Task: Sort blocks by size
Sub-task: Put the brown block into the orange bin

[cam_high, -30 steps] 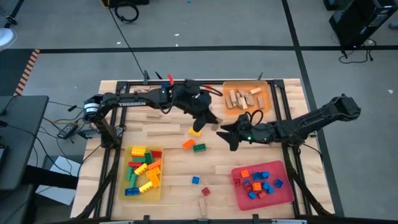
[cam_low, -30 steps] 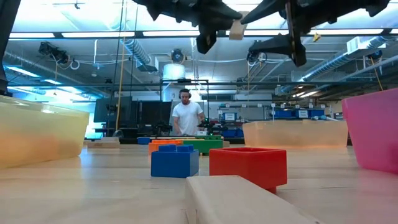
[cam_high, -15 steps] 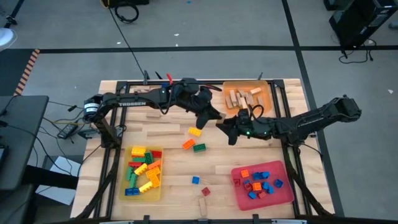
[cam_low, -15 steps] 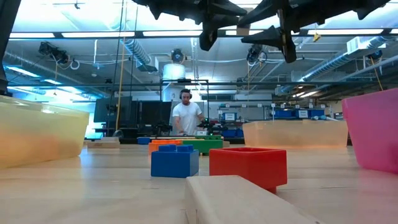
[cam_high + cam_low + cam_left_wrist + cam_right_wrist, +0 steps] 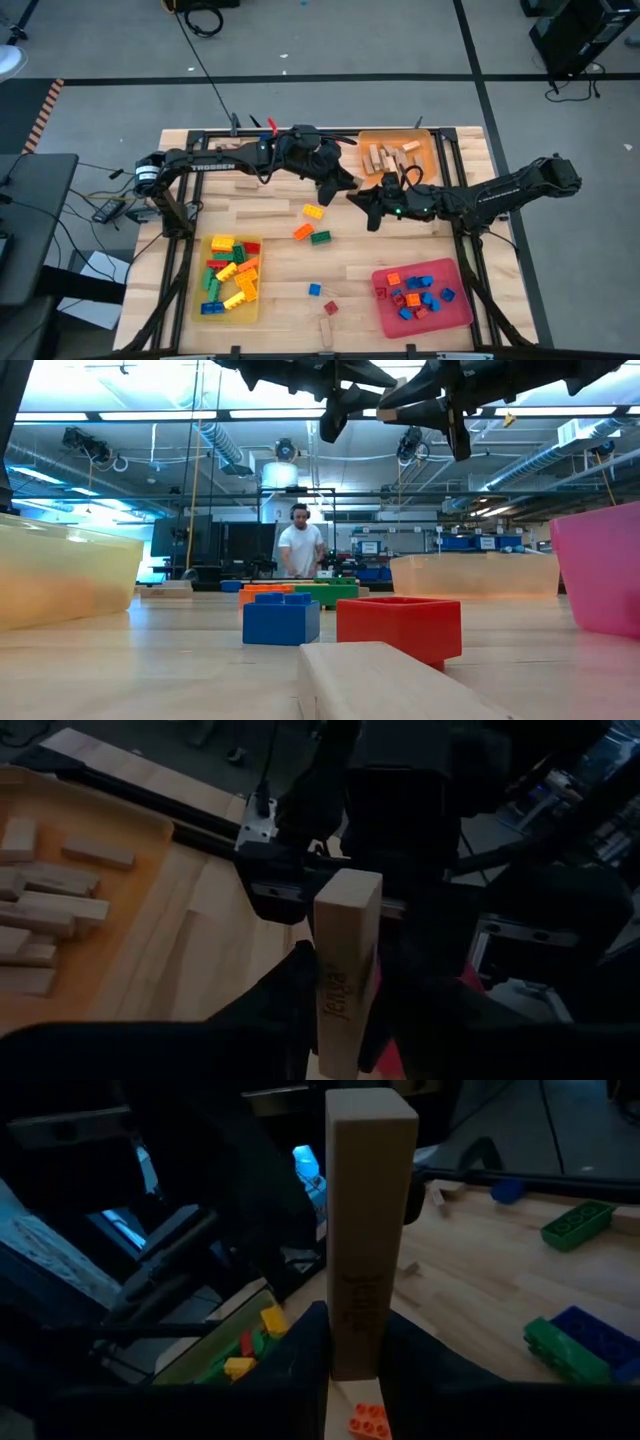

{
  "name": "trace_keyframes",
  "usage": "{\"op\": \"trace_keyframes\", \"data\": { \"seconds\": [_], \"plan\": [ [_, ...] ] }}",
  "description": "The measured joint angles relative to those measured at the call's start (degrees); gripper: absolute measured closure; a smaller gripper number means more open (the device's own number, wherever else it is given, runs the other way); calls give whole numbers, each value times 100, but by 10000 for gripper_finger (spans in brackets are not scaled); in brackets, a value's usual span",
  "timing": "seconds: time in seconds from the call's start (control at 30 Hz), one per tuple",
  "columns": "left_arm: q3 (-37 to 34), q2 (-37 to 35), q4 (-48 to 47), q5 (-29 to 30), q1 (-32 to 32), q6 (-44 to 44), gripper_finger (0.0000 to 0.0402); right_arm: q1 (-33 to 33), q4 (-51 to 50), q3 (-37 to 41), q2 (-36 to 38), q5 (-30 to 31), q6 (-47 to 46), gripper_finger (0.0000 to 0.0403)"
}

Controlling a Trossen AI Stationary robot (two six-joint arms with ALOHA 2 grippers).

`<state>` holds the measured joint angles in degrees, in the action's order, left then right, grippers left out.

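Presently a hand-over in mid-air is under way above the table (image 5: 280, 215), between the scattered bricks and the orange tray (image 5: 432, 160) at the far edge, where tan wooden blocks (image 5: 390, 157) are already gathered. At the near edge, the yellow tray (image 5: 252, 305) is seen to hold larger plastic bricks and the red tray (image 5: 460, 310) smaller ones. The two arms are met tip to tip at the middle. A long tan wooden block (image 5: 368, 1230) is clamped at its lower end in the jaws of the right gripper (image 5: 362, 205), as its own wrist view shows. The same block is shown rising between the jaws of the left gripper (image 5: 338, 185), which appear to be parting from it, though whether contact is lost cannot be told. By judgement, the left gripper must be drawn clear before the block is carried to the orange tray and laid among the wooden pieces. Loose bricks (image 5: 312, 228) are left to be sorted.
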<state>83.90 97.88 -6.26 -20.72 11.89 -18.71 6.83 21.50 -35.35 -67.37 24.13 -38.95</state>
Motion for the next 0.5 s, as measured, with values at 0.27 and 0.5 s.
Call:
{"op": "trace_keyframes", "data": {
  "seconds": [0.27,0.5],
  "plan": [
    [0,-1,2,-36,164,375,246,-59,23,0,0,213,-420,332],
    [0,-1,0,-249,481,660,215,-247,-33,0,0,561,-736,332]
  ]
}}
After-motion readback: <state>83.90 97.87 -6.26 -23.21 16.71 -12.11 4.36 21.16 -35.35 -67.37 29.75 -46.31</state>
